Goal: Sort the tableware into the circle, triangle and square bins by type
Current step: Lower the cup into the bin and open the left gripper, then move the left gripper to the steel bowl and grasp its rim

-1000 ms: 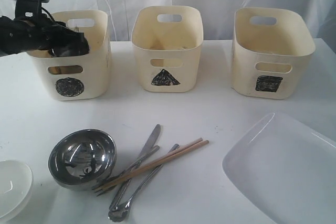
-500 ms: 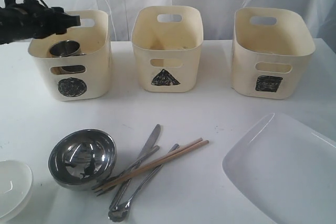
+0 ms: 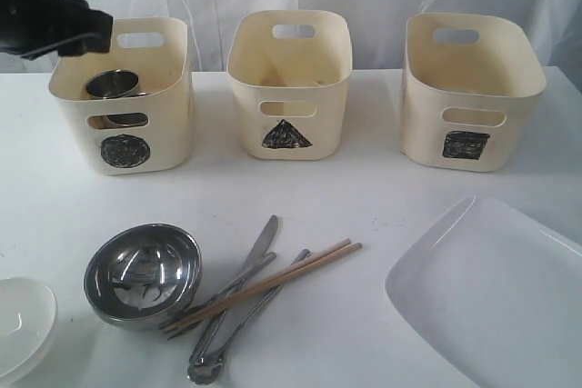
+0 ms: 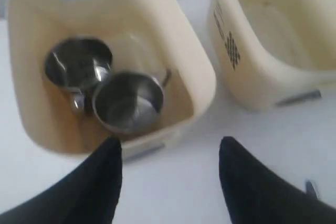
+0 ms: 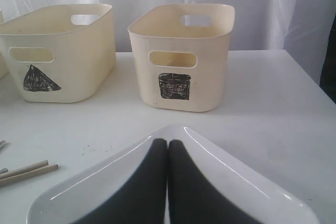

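My left pincer (image 4: pixel 170 142) hangs over the circle bin (image 4: pixel 197 56), fingers apart, empty. 2 mugs (image 4: pixel 79 65) (image 4: pixel 128 102) sit inside that bin, touching each other. My right pincer (image 5: pixel 167 142) is over the plate (image 5: pixel 236 182), fingers pressed together, nothing between them. The steel bowl (image 3: pixel 143 272), white bowl (image 3: pixel 18 324), chopsticks (image 3: pixel 273 283) and cutlery (image 3: pixel 264 238) lie on the table (image 3: pixel 364 188).

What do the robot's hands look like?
They are black all over. The left gripper has two smooth fingers, wide at the base and rounded at the tips. The right gripper has the same plain black fingers. The left arm looks chunky and black too.
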